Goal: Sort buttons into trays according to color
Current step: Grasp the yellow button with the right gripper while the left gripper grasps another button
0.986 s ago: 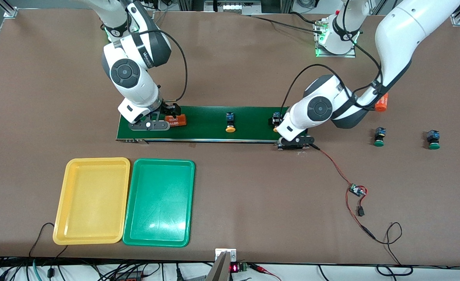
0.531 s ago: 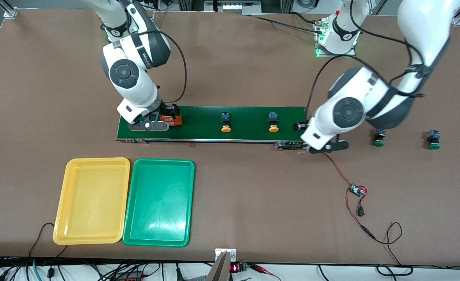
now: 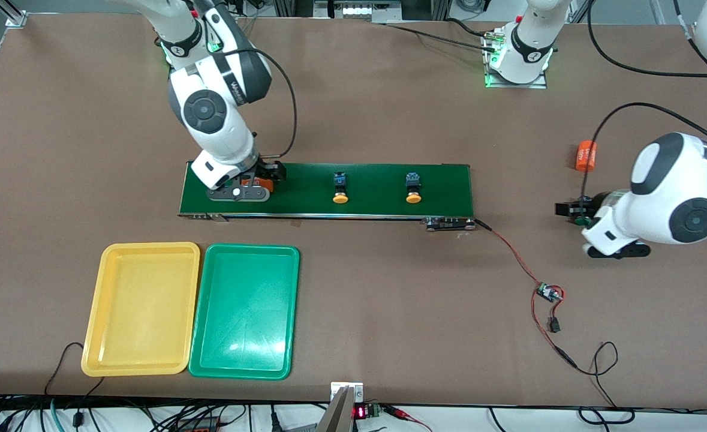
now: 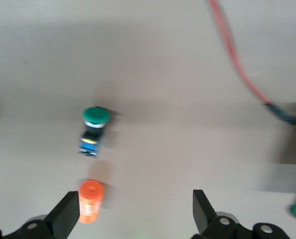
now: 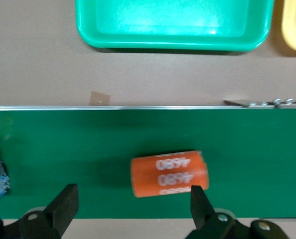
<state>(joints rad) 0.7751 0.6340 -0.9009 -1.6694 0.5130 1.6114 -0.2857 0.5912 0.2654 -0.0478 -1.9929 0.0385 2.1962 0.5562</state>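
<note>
The right gripper [image 5: 130, 211] hangs low over the conveyor belt [image 3: 377, 192] at the right arm's end, its fingers [image 5: 63, 201] spread wide with an orange cylinder [image 5: 168, 176] printed "4680" lying on the belt between them, not pinched. The left gripper [image 4: 135, 216] is over the bare table [image 3: 389, 108] toward the left arm's end, its fingers [image 4: 65, 214] also spread and holding nothing; in its wrist view a green-capped button [image 4: 94, 130] lies on its side on the table, with a second orange cylinder [image 4: 90, 200] just beside it. In the front view that cylinder [image 3: 585, 156] lies on the table, and only a sliver of a green cap [image 3: 580, 221] shows at the edge of the left arm's wrist. Two yellow-orange-capped buttons [image 3: 340, 188] [image 3: 413, 188] sit on the belt, well apart. The yellow tray [image 3: 143, 252] and the green tray [image 3: 248, 255] lie side by side, touching, nearer to the front camera than the belt, with no buttons in them. A red wire [image 3: 518, 258] runs from the belt's end to a small circuit board [image 3: 548, 293].
</note>
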